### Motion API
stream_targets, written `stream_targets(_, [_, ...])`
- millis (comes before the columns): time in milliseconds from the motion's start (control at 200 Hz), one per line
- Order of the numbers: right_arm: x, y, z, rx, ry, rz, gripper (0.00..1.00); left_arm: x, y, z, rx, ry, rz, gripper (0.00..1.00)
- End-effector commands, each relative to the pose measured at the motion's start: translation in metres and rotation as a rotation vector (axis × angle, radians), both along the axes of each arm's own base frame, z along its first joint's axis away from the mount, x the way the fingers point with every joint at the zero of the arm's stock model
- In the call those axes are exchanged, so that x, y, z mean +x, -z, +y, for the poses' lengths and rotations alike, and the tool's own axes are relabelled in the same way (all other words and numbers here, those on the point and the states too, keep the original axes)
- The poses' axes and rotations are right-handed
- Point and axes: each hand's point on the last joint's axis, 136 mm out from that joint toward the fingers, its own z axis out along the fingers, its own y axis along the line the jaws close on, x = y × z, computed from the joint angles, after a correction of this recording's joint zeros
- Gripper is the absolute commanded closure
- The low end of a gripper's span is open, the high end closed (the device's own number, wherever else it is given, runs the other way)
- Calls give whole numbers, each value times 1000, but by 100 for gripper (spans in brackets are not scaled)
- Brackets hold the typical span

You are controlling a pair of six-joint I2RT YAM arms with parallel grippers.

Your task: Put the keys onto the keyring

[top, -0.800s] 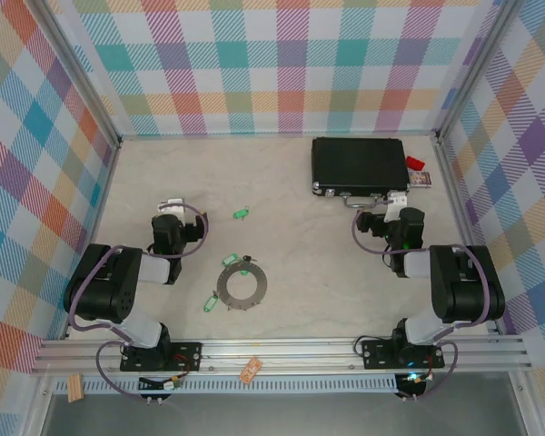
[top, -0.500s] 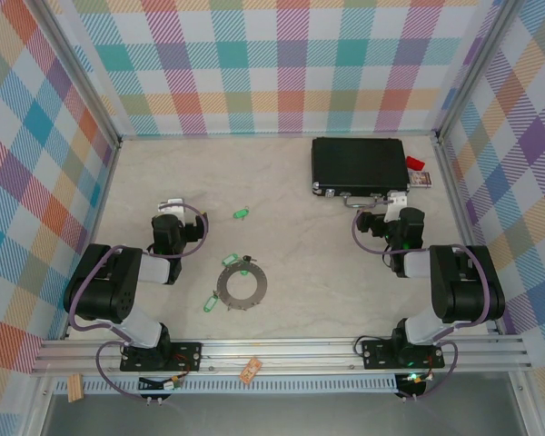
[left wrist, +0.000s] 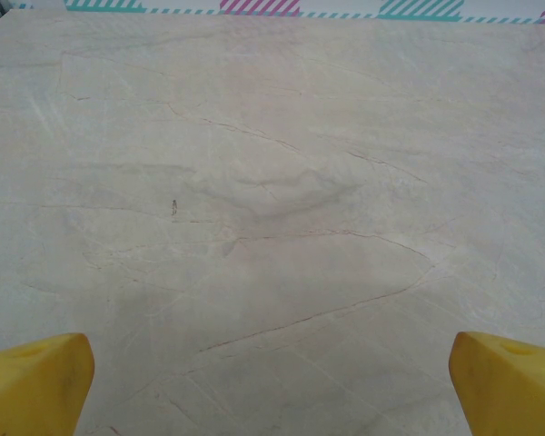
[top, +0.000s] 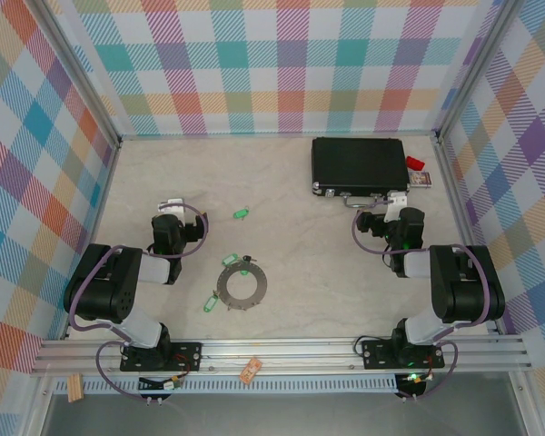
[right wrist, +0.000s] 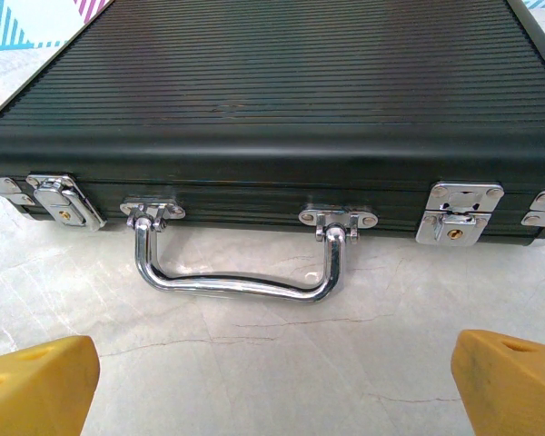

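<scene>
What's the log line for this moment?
left gripper open, empty | right gripper open, facing case | keys scattered near ring

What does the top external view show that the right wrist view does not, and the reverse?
Top external adds: the large flat grey metal keyring and small green-headed keys. Right wrist adds: the curved chrome handle and keyholed silver latches in detail. Shared: the black ribbed case on the pale marble-look table, with the right pincer open before it.
</scene>
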Motion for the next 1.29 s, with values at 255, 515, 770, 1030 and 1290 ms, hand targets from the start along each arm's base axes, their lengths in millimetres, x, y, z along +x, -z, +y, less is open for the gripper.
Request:
stream_targets(255, [5, -10, 2, 10, -10, -23, 1, 7, -8, -1, 2, 12, -20, 0])
stream_targets(515, [6, -10, 2, 10, -10, -23, 1, 9, -7, 1, -16, 14, -10, 0])
stream_targets(770, [-7, -39, -10, 11, 68, -80, 1, 4, -38, 28, -15, -141, -11, 0])
stream_targets(1030, [-32, -105, -22, 285, 245, -42, 1, -27, -116, 67, -297, -546, 36, 0])
stream_targets(1290, [-51, -146, 7, 626, 171, -44, 1, -55, -139, 17, -553, -302, 61, 0])
